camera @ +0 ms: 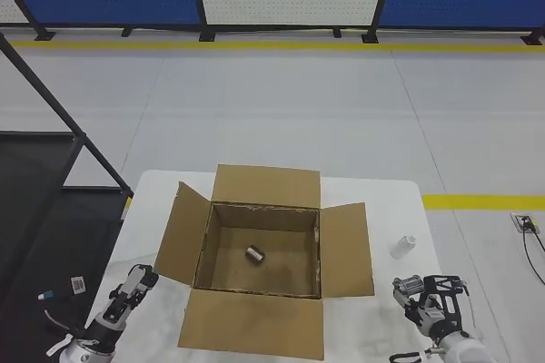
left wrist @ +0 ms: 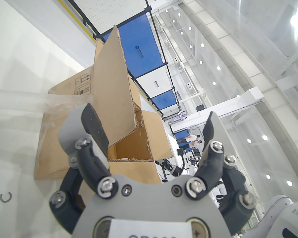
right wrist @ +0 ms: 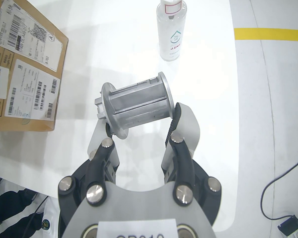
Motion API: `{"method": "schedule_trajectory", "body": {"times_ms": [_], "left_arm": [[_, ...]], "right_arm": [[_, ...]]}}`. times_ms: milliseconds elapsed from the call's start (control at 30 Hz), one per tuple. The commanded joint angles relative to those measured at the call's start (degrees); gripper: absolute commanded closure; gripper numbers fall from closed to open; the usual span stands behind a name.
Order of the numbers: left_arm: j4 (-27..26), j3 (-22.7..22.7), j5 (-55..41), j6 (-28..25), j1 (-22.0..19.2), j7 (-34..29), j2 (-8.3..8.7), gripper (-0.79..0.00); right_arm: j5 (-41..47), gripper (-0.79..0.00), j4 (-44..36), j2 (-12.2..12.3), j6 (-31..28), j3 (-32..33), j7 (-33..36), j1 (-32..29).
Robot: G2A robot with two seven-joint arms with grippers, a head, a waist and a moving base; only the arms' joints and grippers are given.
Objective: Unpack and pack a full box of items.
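Right wrist view: the metal spool (right wrist: 136, 104) sits crosswise in the right gripper (right wrist: 142, 120), clamped by its two flanges (at the very fingertips only) over the white table (right wrist: 114, 38), beside the box (camera: 265, 186). A spray bottle (right wrist: 170, 33) stands near; one small dark cylinder (camera: 256, 255) lies inside the box. The left gripper (left wrist: 150, 120) hangs spread wide and empty. With so shallow a hold, the tilted spool may pivot loose, roll and topple the bottle.
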Motion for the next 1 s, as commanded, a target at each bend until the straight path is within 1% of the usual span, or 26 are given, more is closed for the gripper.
{"method": "schedule_trajectory", "body": {"times_ms": [0, 100, 200, 433, 600, 633, 700, 733, 767, 800, 833, 900, 967], "left_arm": [[0.09, -0.16, -0.18, -0.16, 0.38, 0.55, -0.02, -0.785], [0.41, -0.56, -0.49, -0.47, 0.87, 1.23, -0.02, -0.785], [0.70, -0.99, -0.87, -0.62, 1.38, 1.85, -0.03, -0.785], [0.93, -1.49, -1.16, -0.89, 2.04, 2.44, -0.02, -0.785], [0.54, -1.21, -0.88, -0.96, 2.23, 2.69, -0.04, -0.785], [0.46, -1.16, -0.80, -0.96, 2.25, 2.68, -0.04, -0.785], [0.42, -1.15, -0.74, -1.06, 2.26, 2.76, -0.03, -0.785], [0.40, -1.13, -0.68, -1.11, 2.26, 2.68, -0.02, -0.785], [0.40, -1.14, -0.68, -1.12, 2.27, 2.67, -0.02, -0.785], [0.38, -1.15, -0.70, -1.12, 2.27, 2.67, -0.01, -0.785], [0.34, -1.18, -0.72, -1.10, 2.29, 2.67, -0.01, -0.785], [0.22, -1.27, -0.78, -1.06, 2.38, 2.63, 0.01, -0.785], [0.10, -1.38, -0.86, -1.10, 2.46, 2.60, 0.02, -0.785]], "right_arm": [[-2.93, 0.000, 4.06, 0.04, 1.72, -1.91, 0.88, 3.78], [-4.37, 0.000, 9.75, 0.13, 0.76, -4.15, 1.23, 8.64], [-4.10, 0.000, 14.08, 0.18, -0.54, -5.53, 0.96, 12.20], [-2.76, 0.000, 18.22, 0.43, -2.24, -6.39, 1.38, 15.45], [-1.18, -0.274, 19.89, 0.62, -3.43, -6.87, 2.64, 16.54], [-0.90, -0.314, 20.23, 0.67, -3.65, -6.89, 2.65, 16.63], [-0.62, -0.357, 20.58, 0.75, -3.79, -6.97, 2.41, 16.68], [-0.40, -0.413, 20.69, 0.79, -3.90, -7.01, 2.42, 16.69], [-0.32, -0.529, 20.75, 0.83, -3.94, -7.03, 2.38, 16.70], [-0.21, -0.588, 20.78, 0.87, -3.95, -7.07, 2.33, 16.70], [-0.04, -0.616, 20.81, 0.91, -3.96, -7.10, 2.26, 16.68], [0.10, -0.606, 20.74, 1.00, -4.08, -7.17, 2.00, 16.60], [0.22, -0.646, 20.71, 1.08, -4.04, -7.20, 1.80, 16.49]]}}
